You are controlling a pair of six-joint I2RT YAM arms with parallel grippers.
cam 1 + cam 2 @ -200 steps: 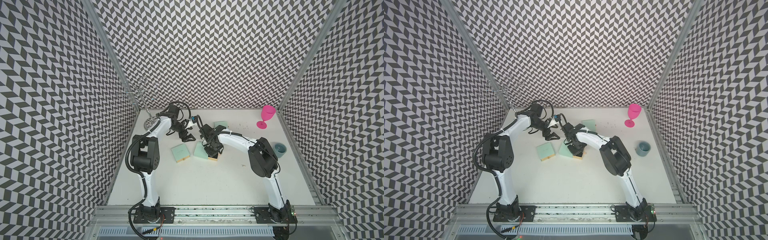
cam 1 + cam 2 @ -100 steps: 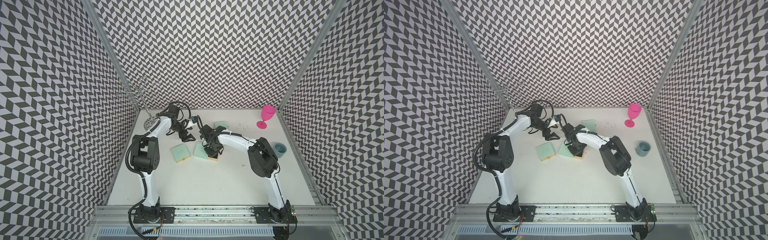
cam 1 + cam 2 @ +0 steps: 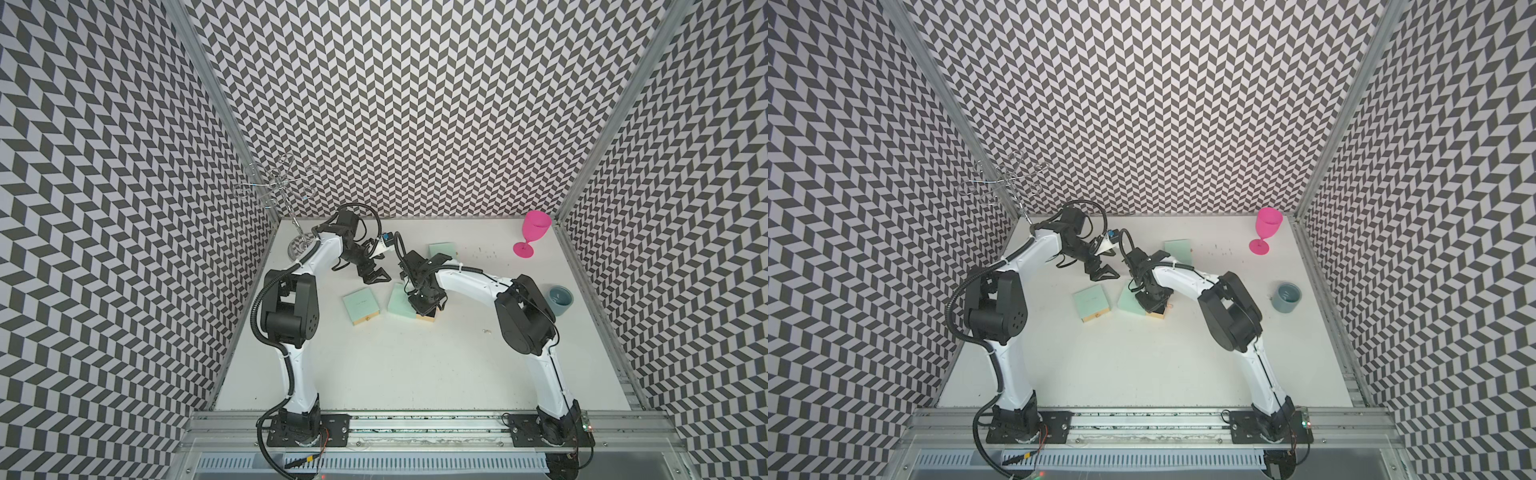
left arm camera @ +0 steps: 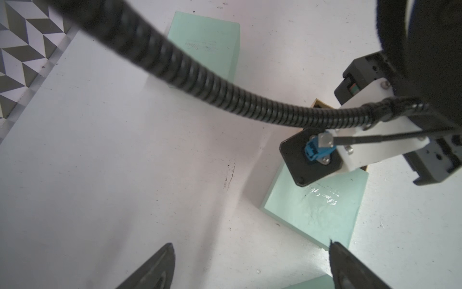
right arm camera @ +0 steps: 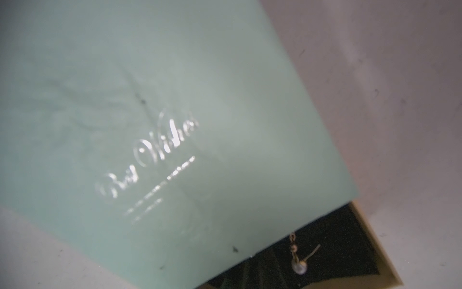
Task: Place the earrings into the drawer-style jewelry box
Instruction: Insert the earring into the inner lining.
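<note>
Three walls (image 3: 395, 104) w/ b&w chevron print closed the cell at back & both sides. Alu posts (image 3: 216, 95) ran up the back corners. White tabletop (image 3: 415, 365) was evenly lit, w/ a few small dark scuffs. Alu rail (image 3: 415, 424) lay along the front edge.

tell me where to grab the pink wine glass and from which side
Grip the pink wine glass by its thin stem, between bowl and foot, jaws level. It stands upright in the far right corner, walls close behind and beside it, so come in from the open table side, toward the front. The bowl flares wide, likely a poorer hold.
</note>
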